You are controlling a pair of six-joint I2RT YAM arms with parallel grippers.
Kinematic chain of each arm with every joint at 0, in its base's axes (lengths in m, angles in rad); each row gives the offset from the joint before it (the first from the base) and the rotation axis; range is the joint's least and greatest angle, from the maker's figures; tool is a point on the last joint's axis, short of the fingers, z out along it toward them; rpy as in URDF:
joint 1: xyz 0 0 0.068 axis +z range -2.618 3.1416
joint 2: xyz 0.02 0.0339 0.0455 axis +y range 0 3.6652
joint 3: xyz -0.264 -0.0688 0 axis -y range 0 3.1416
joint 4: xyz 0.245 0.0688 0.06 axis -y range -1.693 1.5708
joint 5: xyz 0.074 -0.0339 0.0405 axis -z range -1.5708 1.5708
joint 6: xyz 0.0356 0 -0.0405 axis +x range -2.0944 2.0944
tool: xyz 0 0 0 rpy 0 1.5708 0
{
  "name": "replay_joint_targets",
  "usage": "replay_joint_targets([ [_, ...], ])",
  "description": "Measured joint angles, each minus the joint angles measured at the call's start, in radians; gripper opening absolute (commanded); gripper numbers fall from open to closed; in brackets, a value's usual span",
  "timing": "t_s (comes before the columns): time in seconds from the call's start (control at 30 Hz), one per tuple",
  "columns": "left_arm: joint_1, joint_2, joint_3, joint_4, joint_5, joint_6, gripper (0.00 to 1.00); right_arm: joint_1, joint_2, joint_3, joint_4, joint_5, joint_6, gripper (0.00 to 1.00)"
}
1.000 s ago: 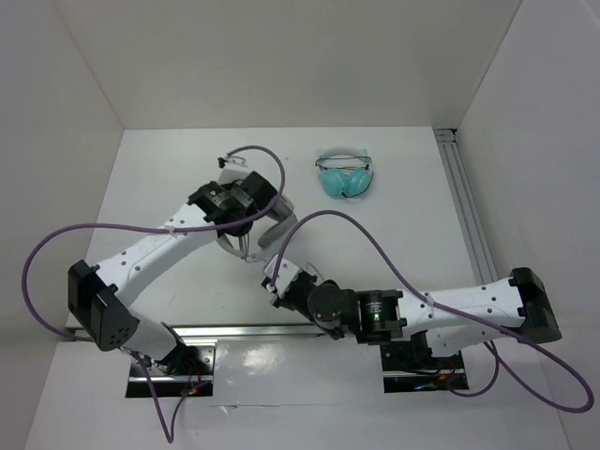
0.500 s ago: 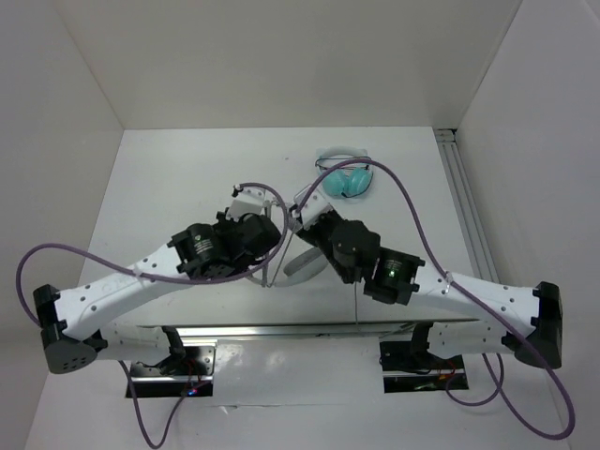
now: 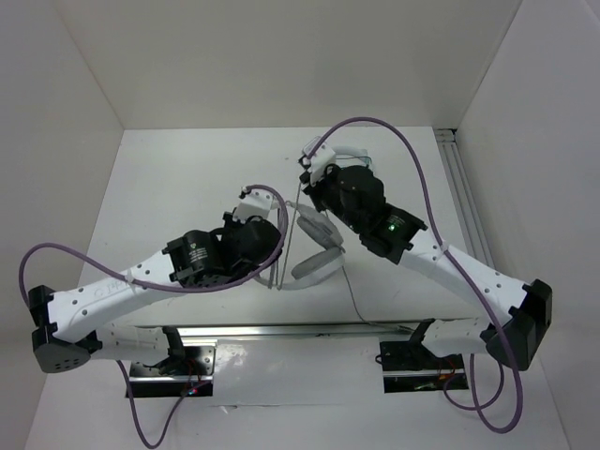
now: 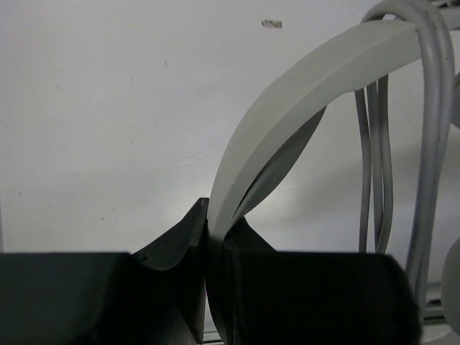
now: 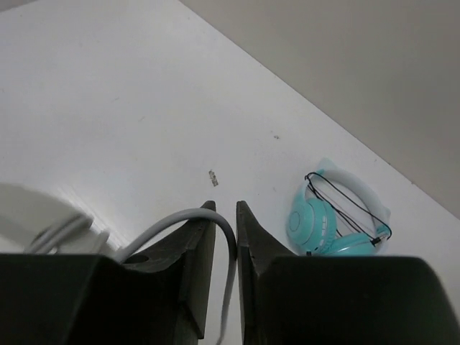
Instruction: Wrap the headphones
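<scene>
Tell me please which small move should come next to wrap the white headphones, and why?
Probably the right claw should carry the cable over the headband once more. The left claw is shut on the headband, some cable strands already hang across it, and the right claw has the cable between its parted fingers.

White over-ear headphones [image 3: 317, 265] at the middle of the counter [image 3: 169, 178], thin cable [image 3: 349, 298] trailing toward 6 o'clock. The left claw [image 3: 274, 251] meets them from 9 o'clock, the right claw [image 3: 307, 199] from 12 o'clock.

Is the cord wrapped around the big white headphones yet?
Partly. Several strands of the cable loop over the headband, which the left tool grips. Another stretch runs between the right tool fingers.
</scene>
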Motion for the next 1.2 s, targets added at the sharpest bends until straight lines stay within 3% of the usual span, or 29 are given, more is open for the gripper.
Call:
replay_joint_targets([
  [0.1,-0.021,0.027,0.014,-0.063,0.040,0.042,0.00,-0.056,-0.001,0.002,0.023,-0.056,0.023,0.32],
  [0.37,-0.038,0.064,0.090,-0.198,0.108,0.107,0.00,-0.137,-0.005,-0.007,0.066,-0.216,0.061,0.32],
  [0.53,-0.039,0.064,0.171,-0.228,0.122,0.118,0.00,-0.161,-0.006,-0.083,0.176,-0.268,0.109,0.14],
  [0.6,-0.039,0.064,0.204,-0.252,0.122,0.115,0.00,-0.172,-0.006,-0.132,0.212,-0.273,0.134,0.13],
  [0.63,-0.039,0.065,0.224,-0.265,0.123,0.114,0.00,-0.183,-0.003,-0.162,0.239,-0.280,0.155,0.15],
  [0.67,-0.039,0.065,0.245,-0.276,0.121,0.113,0.00,-0.195,-0.001,-0.190,0.262,-0.298,0.175,0.27],
  [0.8,-0.039,0.066,0.311,-0.310,0.122,0.100,0.00,-0.253,0.043,-0.246,0.359,-0.383,0.254,0.31],
  [0.93,-0.039,0.066,0.372,-0.346,0.124,0.093,0.00,-0.273,0.105,-0.290,0.474,-0.485,0.327,0.43],
  [1.2,-0.042,0.078,0.476,-0.396,0.106,0.045,0.00,-0.260,0.211,-0.320,0.612,-0.676,0.427,0.47],
])
